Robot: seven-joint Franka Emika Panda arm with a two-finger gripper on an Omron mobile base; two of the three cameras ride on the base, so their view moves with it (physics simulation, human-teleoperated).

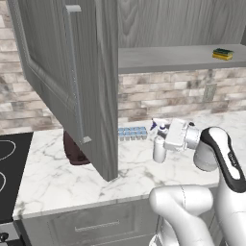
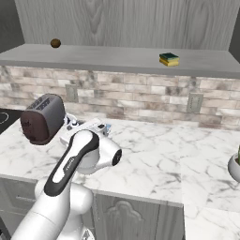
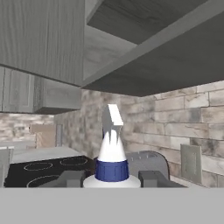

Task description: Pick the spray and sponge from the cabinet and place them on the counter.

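Note:
The spray (image 1: 159,146), a small white bottle with a blue collar below its white nozzle, stands upright with its base at or just above the white marble counter (image 1: 62,178). My gripper (image 1: 166,138) is shut on it from the right. In the hand view the spray (image 3: 111,151) rises between my two dark fingertips (image 3: 70,178). The yellow and green sponge (image 1: 223,54) lies at the right end of the cabinet (image 1: 72,81) shelf, well above and right of the gripper. From the right base view the sponge (image 2: 169,59) sits mid-shelf. The cabinet door hangs open at left.
A dark toaster (image 2: 43,118) stands on the counter left of the arm, partly behind the open door. A pale blue ice-cube tray (image 1: 132,133) lies against the brick wall. The black stovetop (image 1: 9,168) is at far left. A small brown ball (image 2: 55,43) sits on the shelf.

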